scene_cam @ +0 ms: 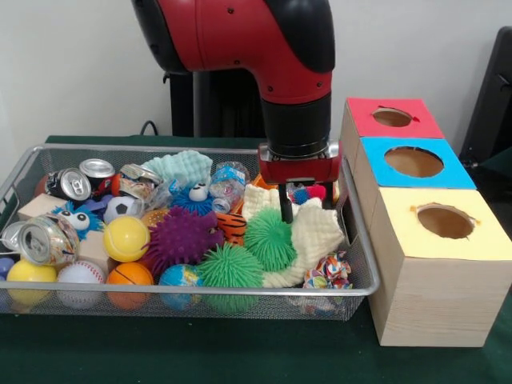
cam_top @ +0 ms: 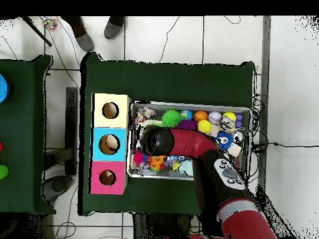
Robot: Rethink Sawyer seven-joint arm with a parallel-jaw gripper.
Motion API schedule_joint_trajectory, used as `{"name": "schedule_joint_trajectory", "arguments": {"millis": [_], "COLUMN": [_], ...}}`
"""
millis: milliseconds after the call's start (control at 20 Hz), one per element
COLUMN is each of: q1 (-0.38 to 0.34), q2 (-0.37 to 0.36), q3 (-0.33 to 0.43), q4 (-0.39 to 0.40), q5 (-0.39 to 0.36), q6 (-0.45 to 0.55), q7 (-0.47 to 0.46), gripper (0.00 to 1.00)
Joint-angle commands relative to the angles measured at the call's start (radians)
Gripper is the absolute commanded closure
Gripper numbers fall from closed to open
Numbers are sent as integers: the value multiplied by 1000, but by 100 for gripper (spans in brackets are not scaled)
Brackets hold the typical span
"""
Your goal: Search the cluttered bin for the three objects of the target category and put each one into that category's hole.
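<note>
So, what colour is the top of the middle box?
Blue; the middle box shows it best in the front view.

Green-covered table (scene_cam: 200,352), wire bin (scene_cam: 240,298), wooden three-hole box (scene_cam: 432,296) beside it

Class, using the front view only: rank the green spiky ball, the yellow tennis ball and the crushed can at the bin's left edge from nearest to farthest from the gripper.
From the gripper:
1. Green spiky ball, just below it, slightly left.
2. Yellow tennis ball, left of the bin's middle.
3. Crushed can, at the far left edge.
</note>
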Motion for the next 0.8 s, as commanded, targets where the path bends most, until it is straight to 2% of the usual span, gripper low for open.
{"name": "schedule_joint_trajectory", "arguments": {"millis": [50,550,600,800], "q1": [-58,-73,-72,-67], "q2": [-26,-10,-21,-24], "q3": [95,92,91,91], "q4": [0,-3,24,42], "q5": [-38,-71,-74,-81], "q6": [120,94,74,56], "q7": [-80,-76,-64,-43], "gripper": [0,0,0,0]}}
